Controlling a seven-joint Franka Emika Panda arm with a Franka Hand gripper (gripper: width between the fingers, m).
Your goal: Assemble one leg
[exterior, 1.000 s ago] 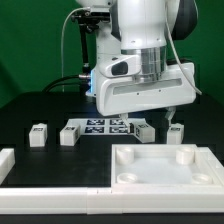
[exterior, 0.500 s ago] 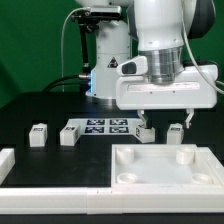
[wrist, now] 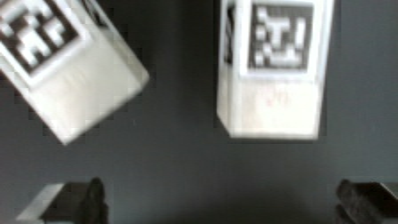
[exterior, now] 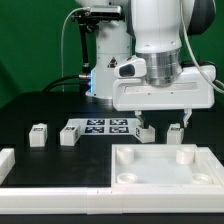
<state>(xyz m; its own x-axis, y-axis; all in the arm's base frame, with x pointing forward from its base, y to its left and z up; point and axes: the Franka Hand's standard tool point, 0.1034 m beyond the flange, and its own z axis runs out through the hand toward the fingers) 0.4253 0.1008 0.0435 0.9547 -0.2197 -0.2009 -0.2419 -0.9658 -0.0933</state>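
Several white legs with marker tags lie on the dark table in the exterior view. One leg (exterior: 38,136) and a second leg (exterior: 69,134) are at that view's left. A third leg (exterior: 146,130) and a fourth leg (exterior: 176,131) lie under my gripper (exterior: 163,119). The gripper is open and empty, hovering just above these two, its fingertips (exterior: 140,118) spread wide. In the wrist view the gripper (wrist: 222,203) looks down on one leg lying askew (wrist: 71,70) and one straight leg (wrist: 276,70). Neither leg touches the fingers.
The marker board (exterior: 100,126) lies flat between the leg pairs. The large white square part with round corner sockets (exterior: 165,167) sits at the front. A white raised border (exterior: 20,172) runs along the front left. The robot base stands behind.
The arm has moved toward the exterior view's right, so it now hovers over the two right-hand legs. The legs have not moved.
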